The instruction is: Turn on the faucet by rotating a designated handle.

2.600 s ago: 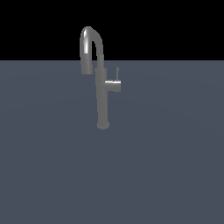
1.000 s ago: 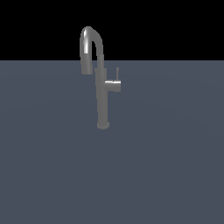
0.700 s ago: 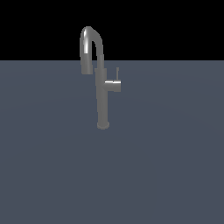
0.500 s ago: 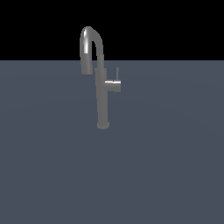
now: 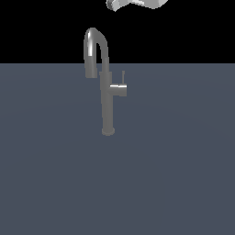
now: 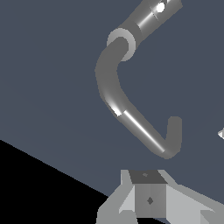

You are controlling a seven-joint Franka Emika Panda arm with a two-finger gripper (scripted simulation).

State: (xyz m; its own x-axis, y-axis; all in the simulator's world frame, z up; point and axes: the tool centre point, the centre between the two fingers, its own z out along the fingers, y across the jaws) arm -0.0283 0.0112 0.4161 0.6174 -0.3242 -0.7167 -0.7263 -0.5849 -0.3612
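Peeking in, hand (image 5: pixel 135 3) mostly cropped.

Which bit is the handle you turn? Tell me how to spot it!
Find the tall grey faucet standing alone on the dark floor. Partway up its column, a stubby cylinder sticks out toward the exterior view's right. The handle is the thin little rod pointing straight up from that stub's end, far skinnier than the fat curved spout above.

Exterior view faces the faucet (image 5: pixel 107 92); wrist view looks down it.
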